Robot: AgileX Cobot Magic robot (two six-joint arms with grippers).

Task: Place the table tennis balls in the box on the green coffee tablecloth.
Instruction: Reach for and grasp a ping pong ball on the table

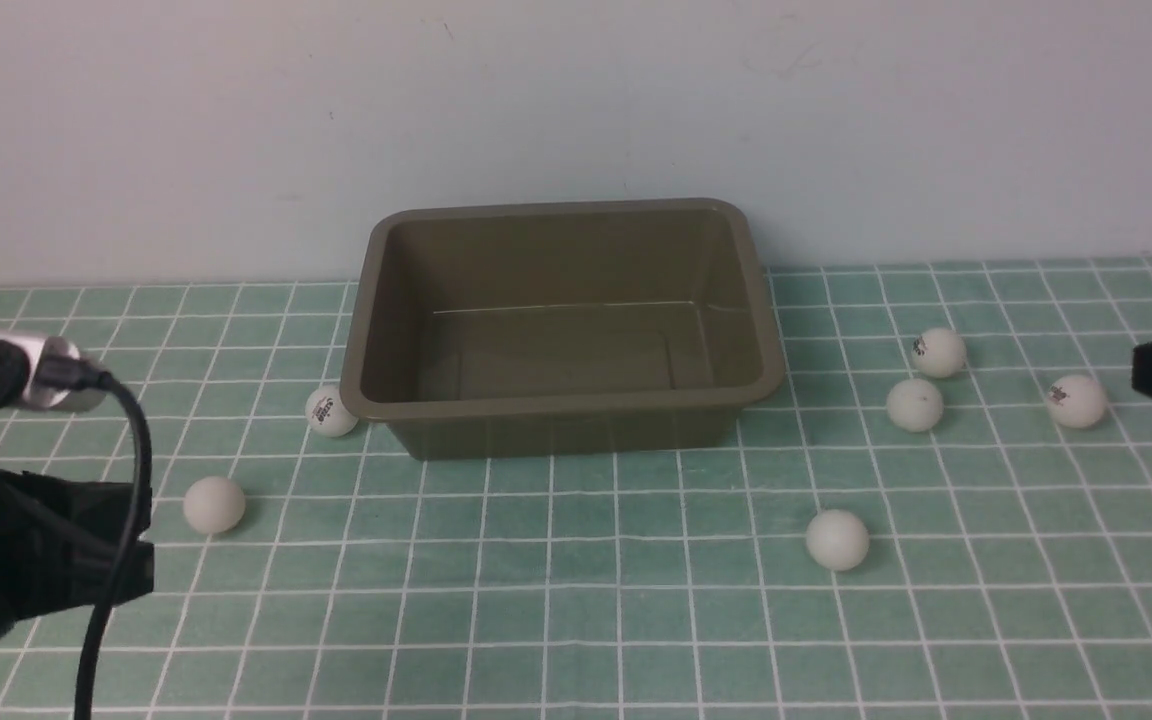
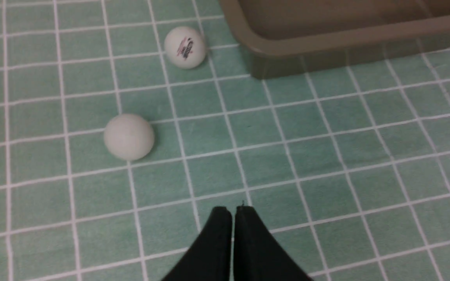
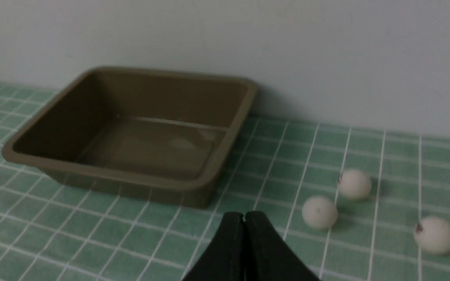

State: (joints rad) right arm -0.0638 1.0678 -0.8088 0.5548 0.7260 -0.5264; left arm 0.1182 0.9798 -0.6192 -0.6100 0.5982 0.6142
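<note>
Left pincer (image 2: 233,212) and right pincer (image 3: 243,218) are pressed together, holding nothing. Balls (image 1: 838,540) lie on the cloth (image 1: 556,600), either side of the tub (image 1: 576,408); open wide, descend centred, squeeze lightly.

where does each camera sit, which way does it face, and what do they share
Front view: between the arms, looking forward at the box on the green tablecloth; parts of both arms show at the edges.
Left wrist view: on the left wrist, looking down at two table tennis balls; shut fingers show.
Right wrist view: on the right wrist, looking forward across the cloth; shut fingers show.
Both wrist views share the box.
</note>
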